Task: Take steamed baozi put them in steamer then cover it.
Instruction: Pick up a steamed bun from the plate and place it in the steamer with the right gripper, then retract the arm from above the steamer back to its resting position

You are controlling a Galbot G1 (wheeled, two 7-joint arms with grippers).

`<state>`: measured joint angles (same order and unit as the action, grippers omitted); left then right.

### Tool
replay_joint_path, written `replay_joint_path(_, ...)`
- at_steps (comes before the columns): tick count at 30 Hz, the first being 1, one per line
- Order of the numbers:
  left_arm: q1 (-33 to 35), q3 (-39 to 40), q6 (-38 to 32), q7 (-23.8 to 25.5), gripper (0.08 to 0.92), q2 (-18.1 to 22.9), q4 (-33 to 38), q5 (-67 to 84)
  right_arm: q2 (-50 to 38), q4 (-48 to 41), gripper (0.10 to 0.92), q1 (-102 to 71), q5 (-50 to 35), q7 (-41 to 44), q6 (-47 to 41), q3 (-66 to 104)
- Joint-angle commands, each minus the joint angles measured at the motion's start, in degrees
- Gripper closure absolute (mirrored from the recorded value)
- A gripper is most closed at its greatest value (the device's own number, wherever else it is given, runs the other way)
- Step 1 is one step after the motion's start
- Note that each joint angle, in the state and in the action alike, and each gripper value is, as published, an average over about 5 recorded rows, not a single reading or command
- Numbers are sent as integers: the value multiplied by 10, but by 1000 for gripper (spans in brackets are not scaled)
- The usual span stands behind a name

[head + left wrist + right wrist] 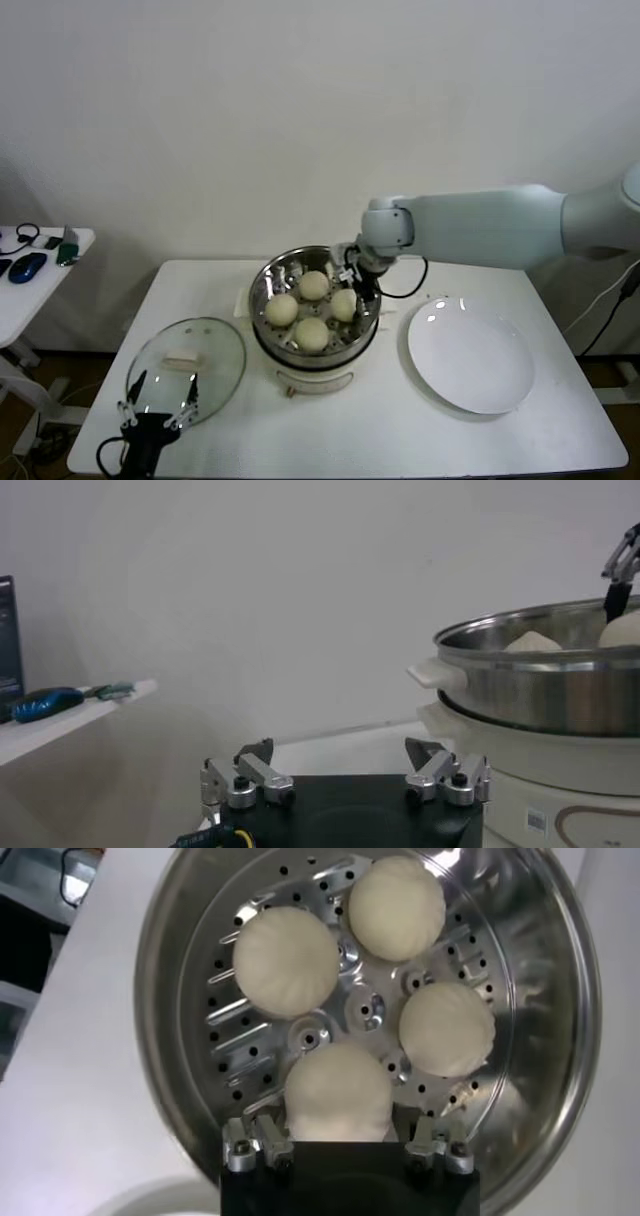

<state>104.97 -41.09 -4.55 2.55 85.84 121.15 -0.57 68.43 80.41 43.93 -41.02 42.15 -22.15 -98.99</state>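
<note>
Right tool [340, 1148] sits down inside the steamer [262, 285], and from its wrist camera I see its fingers [252, 1144] standing on either side of the nearest baozi [338, 1091], half spread; whether they actually press the bun I cannot tell. All 4 steamed baozi [313, 305] lie on the perforated steel bottom, none on the white plate [470, 358] that rests on the counter [400, 440] to the steamer's right. From the head camera I see the right arm reaching in from the right, its wrist above the steamer's far right rim. The steel basket sits on its white cooker base near the middle of the counter. The cover [186, 371], clear glass with a cream bar handle, lies flat on the counter to the steamer's left, apart from it. Left tool [160, 412] hovers at the cover's near edge with its fingers [245, 779] spread wide and gripping nothing.
</note>
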Motion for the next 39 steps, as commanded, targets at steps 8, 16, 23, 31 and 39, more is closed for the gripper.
replay_joint_path(8,-2,0,0,0,177,0,-2,0,22,-46,305,-33,20,-5,3,8)
replay_joint_path(16,-2,-2,-1,-1,177,0,-1,1,-3,-34,212,-3,-34,27,26,25)
replay_joint_path(23,-1,0,1,0,177,0,4,0,-65,-22,203,58,-139,56,29,64)
replay_joint_path(31,-3,3,-2,-8,177,3,5,-1,-180,32,203,-43,-261,-236,-20,258)
replay_joint_path(39,-12,8,-5,-23,177,1,7,15,-286,87,203,-308,-181,-443,36,562)
